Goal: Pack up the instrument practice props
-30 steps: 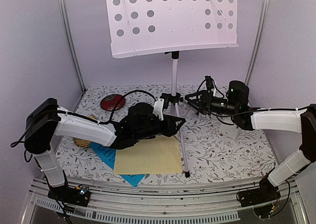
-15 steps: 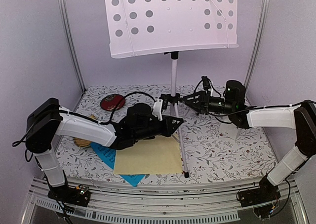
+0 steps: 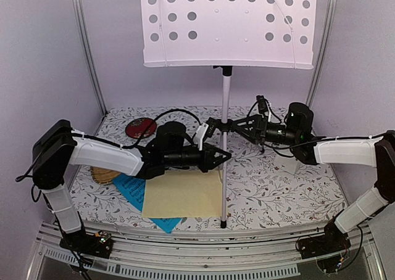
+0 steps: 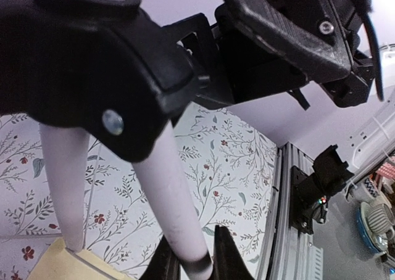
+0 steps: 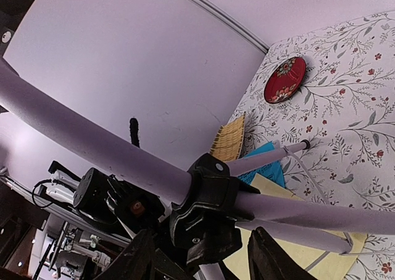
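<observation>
The music stand's white perforated desk [image 3: 228, 27] stands high at the back on a white pole [image 3: 226, 95]. My left gripper [image 3: 221, 157] [image 4: 192, 264] is shut on a white tripod leg [image 3: 223, 193] [image 4: 179, 212], which runs down to the table's front. My right gripper [image 3: 239, 125] [image 5: 205, 258] is open, its fingers [image 5: 139, 258] straddling the black tripod hub [image 3: 213, 124] [image 5: 213, 206] with a gap on each side. A pale-yellow music sheet [image 3: 185, 193] [image 5: 296, 255] lies over a blue one [image 3: 131, 190] [image 5: 268, 163] under my left arm.
A round red dish [image 3: 141, 127] [image 5: 285, 79] sits at the back left. A yellow woven tray [image 3: 102, 175] [image 5: 229, 138] lies under my left forearm. A white object [image 3: 286, 163] shows below my right forearm, mostly hidden. Metal posts [image 3: 86, 45] frame the purple walls.
My left gripper has closed on the tripod leg. The stand has shifted right and stands straighter, and the front leg has swung in toward the pole.
</observation>
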Robot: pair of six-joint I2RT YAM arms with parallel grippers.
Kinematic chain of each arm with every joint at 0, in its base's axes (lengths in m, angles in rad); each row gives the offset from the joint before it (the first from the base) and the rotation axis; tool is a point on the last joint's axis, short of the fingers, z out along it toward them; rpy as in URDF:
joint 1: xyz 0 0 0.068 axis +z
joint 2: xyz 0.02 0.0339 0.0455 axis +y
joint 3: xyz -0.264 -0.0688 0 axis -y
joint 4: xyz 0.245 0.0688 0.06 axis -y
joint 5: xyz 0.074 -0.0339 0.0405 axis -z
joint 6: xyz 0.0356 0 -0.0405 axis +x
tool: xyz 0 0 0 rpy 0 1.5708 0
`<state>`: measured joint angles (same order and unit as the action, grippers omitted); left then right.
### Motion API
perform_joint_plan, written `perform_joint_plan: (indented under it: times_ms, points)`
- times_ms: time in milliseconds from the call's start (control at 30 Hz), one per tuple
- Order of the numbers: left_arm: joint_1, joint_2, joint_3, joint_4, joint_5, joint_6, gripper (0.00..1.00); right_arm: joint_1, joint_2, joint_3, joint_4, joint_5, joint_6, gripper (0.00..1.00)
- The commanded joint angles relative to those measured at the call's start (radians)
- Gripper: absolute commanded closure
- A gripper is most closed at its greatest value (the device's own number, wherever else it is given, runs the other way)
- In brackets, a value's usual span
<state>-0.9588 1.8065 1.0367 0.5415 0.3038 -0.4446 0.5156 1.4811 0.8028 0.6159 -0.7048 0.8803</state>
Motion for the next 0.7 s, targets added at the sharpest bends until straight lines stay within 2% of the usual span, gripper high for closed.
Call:
perform_joint_plan:
  times_ms: [0, 133, 333, 667]
  points:
    - [0.011, -0.012, 0.028, -0.013, 0.052, 0.241, 1.0, -0.006, -0.033, -0.027, 0.038, 0.008, 0.012, 0.49]
    - [0.01, -0.01, 0.026, -0.015, 0.03, 0.23, 1.0, -0.006, -0.028, -0.034, 0.048, 0.011, 0.014, 0.56]
    - [0.011, -0.009, 0.026, -0.018, 0.026, 0.228, 1.0, -0.006, -0.021, -0.038, 0.058, 0.019, 0.003, 0.75]
    - [0.011, -0.009, 0.028, -0.026, 0.028, 0.236, 1.0, -0.006, -0.016, -0.037, 0.062, 0.018, -0.048, 0.8]
